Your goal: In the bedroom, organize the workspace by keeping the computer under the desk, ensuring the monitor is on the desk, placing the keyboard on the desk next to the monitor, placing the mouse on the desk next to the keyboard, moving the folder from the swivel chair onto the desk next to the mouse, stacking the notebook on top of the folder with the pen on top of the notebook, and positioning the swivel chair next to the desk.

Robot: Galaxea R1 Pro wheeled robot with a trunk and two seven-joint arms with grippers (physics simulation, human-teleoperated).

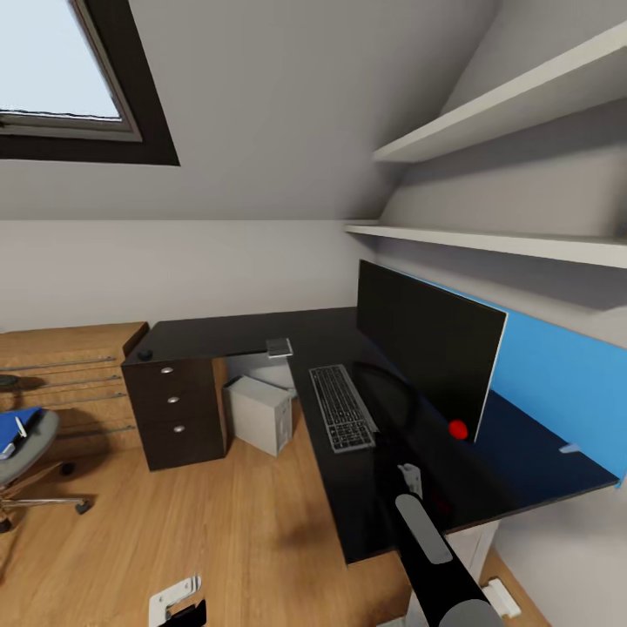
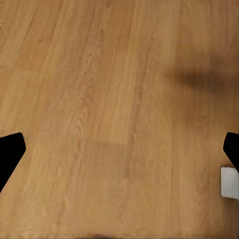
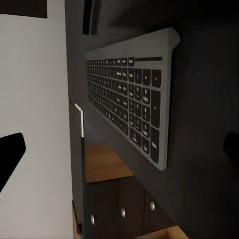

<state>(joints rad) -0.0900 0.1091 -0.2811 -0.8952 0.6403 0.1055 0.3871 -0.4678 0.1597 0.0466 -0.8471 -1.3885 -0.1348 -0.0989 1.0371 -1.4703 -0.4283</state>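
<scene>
The desk (image 1: 261, 335) has a glossy black top, and the black monitor (image 1: 427, 348) stands on it before the blue back panel. Beside the monitor lies the dark grey keyboard (image 1: 341, 406) (image 3: 134, 94). Near the inner corner rests the small grey notebook (image 1: 279, 347), and the black mouse (image 1: 144, 354) sits at the far left end. Under the desk stands the light grey computer (image 1: 259, 414). At the left edge, the swivel chair (image 1: 26, 457) carries the blue folder (image 1: 10, 434) with the white pen (image 1: 21, 426) on it. My right gripper (image 1: 405, 466) (image 3: 119, 154) hovers open over the desk, short of the keyboard. My left gripper (image 1: 178, 605) (image 2: 119, 154) hangs open above the floor.
A dark drawer cabinet (image 1: 174, 409) with round knobs supports the desk's left end. Behind the chair stands a wooden drawer chest (image 1: 70, 374). Two white shelves (image 1: 496, 239) overhang the desk. Wooden floor (image 1: 218, 522) stretches between chair and desk. A red dot (image 1: 457, 428) shows at the monitor's lower corner.
</scene>
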